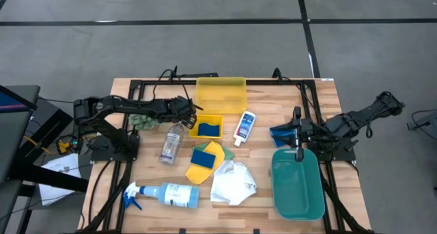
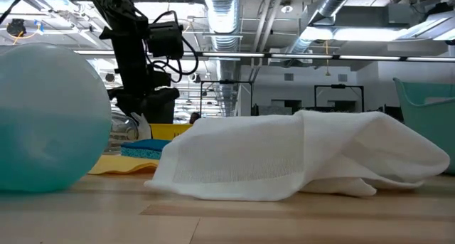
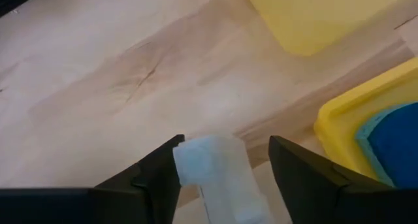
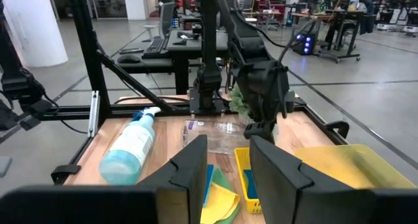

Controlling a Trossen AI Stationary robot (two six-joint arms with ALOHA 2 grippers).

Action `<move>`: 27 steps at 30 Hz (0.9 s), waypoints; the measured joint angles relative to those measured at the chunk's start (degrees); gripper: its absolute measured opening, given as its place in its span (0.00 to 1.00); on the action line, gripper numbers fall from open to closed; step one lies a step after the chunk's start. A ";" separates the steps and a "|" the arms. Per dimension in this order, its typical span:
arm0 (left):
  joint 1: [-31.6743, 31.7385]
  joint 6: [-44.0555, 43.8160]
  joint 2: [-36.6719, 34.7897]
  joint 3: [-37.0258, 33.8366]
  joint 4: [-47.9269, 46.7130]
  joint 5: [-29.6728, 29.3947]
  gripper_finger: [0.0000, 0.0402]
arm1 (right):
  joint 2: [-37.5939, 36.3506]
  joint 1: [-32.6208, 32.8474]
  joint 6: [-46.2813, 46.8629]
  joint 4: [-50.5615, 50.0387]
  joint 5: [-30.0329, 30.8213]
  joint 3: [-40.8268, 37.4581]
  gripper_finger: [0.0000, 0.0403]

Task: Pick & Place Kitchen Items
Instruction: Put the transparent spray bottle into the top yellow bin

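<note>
High view: left tool (image 1: 183, 119) over head of clear bottle (image 1: 171, 143), lying on bench (image 1: 273, 101); right tool (image 1: 298, 134) waiting above teal bin (image 1: 298, 186), fingers slightly apart, empty.

Left wrist view: fingers (image 3: 153, 175) apart around translucent bottle top (image 3: 219, 172), not clamped.

Risk: smooth round plastic may slip or roll toward small yellow tray (image 3: 353, 119).

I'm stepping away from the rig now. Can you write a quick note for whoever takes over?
Left hand: open around the top of the clear bottle, not gripped yet.
Right hand: waiting, empty, above the teal bin.
Done: one sponge in the small yellow tray.
Left on the table: blue-white spray bottle, blue-labelled bottle, second sponge on the yellow cloth, white cloth.
</note>
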 joint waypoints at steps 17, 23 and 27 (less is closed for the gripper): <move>-0.02 1.97 -0.39 0.02 1.43 -0.83 0.14 | -0.02 0.12 0.00 0.13 0.00 0.00 0.27; -0.02 2.36 -4.50 0.00 2.25 -1.08 0.14 | -0.02 0.12 0.00 0.04 0.00 0.00 0.27; -0.37 2.49 -9.44 0.00 2.18 -1.91 0.14 | -0.01 0.21 0.00 -0.04 0.01 0.00 0.27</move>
